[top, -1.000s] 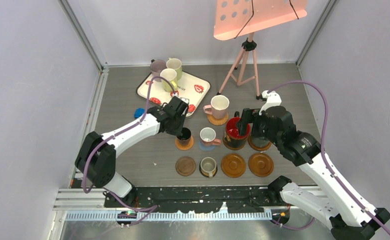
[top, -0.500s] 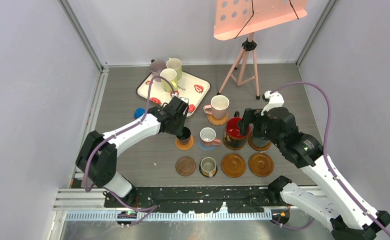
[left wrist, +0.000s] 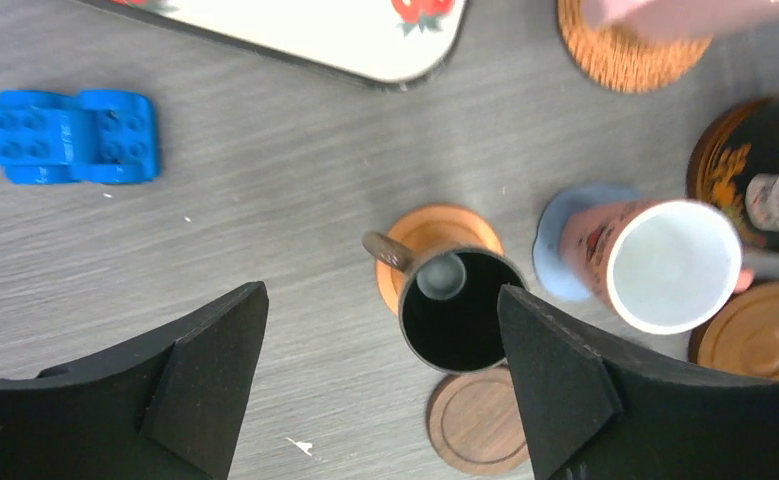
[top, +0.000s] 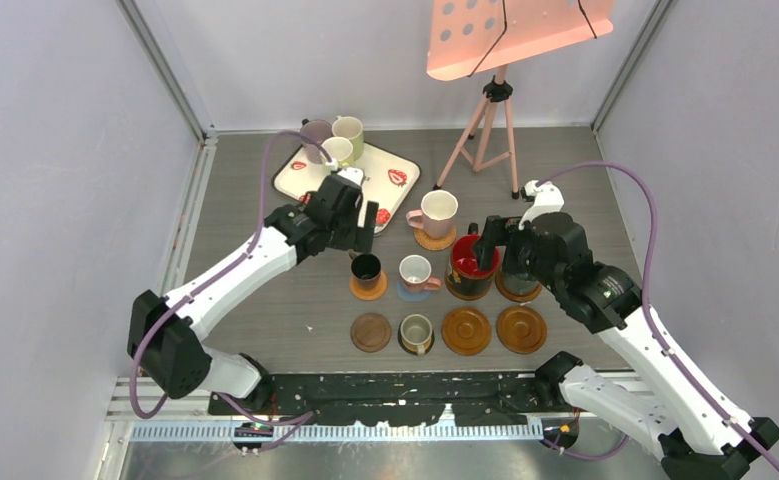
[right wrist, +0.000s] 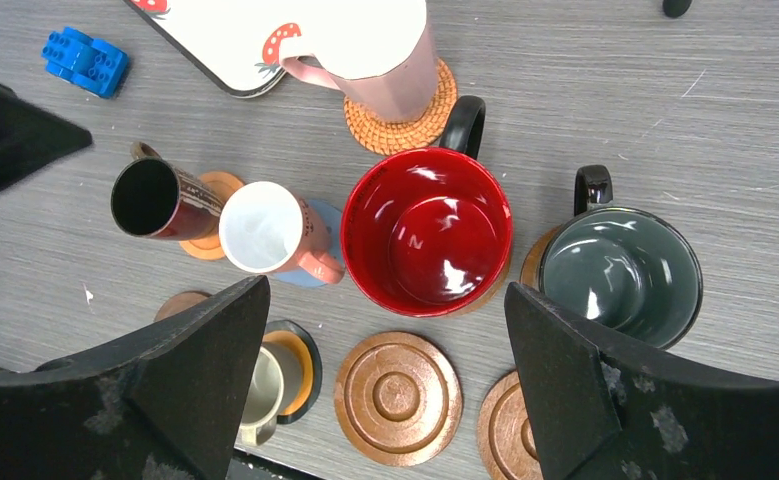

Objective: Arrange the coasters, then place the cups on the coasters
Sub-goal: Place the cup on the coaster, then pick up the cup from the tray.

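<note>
The small black cup [top: 366,267] [left wrist: 462,310] stands upright on an orange coaster [left wrist: 435,228]. My left gripper [top: 358,228] [left wrist: 382,295] hangs open above it, touching nothing. A pink cup [top: 415,271] sits on a blue coaster [left wrist: 565,250]. My right gripper [top: 485,245] [right wrist: 385,290] is open and empty over the red-inside mug [right wrist: 427,230], with a dark teal mug [right wrist: 620,275] beside it. In the front row are a bare dark wood coaster [top: 371,332], a grey cup [top: 416,332] on a black coaster, and two bare brown coasters [top: 466,330] [top: 521,329].
A strawberry-print tray [top: 295,175] at the back left carries three mugs [top: 337,150]. A pale pink cup [top: 438,212] sits on a woven coaster behind the rows. A blue toy car [left wrist: 70,135] lies left of the tray. A tripod [top: 490,130] stands at the back right.
My left gripper has opened, let go of the small black cup on the orange coaster, and drawn up and back toward the tray. The right arm has barely moved.
</note>
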